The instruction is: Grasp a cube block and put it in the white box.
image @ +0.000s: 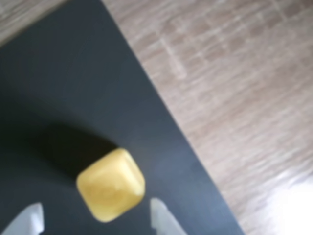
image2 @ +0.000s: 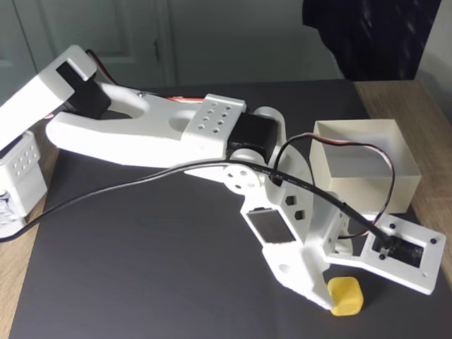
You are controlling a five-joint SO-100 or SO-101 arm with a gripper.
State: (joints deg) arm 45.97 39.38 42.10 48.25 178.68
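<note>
Dark matte mat (image2: 141, 268) covers most of the wood table (image2: 424, 106) here, w/ a door and something dark behind in the fixed view. White arm (image2: 148, 123) reaches across the mat and the gripper (image: 95, 218) is down low near the mat's front right corner. In the wrist view the two pale fingertips (image: 161, 215) are spread apart w/ the cube block (image: 111, 184) sitting between and just ahead of them, so the claw is open and not gripping anything yet. Cube rests on the mat, rotated a bit relative to the fingers (corners pointing roughly at them, as far as the blur lets me tell). IMO that's the main risk: closing on corners instead of flat faces could spin it or squirt it out forward, esp. w/ those rounded edges. Also it's not far from the mat edge in the wrist view, so a bad nudge could send it onto the bare wood. White box (image2: 364, 166) sits behind the gripper toward the table's right side, open top, near but not touching the arm. Black cable (image2: 106, 194) and the red/black wire loop (image2: 353, 152) hang right over the box's front wall, so a lift-and-swing might snag there or clip the thin wall.
</note>
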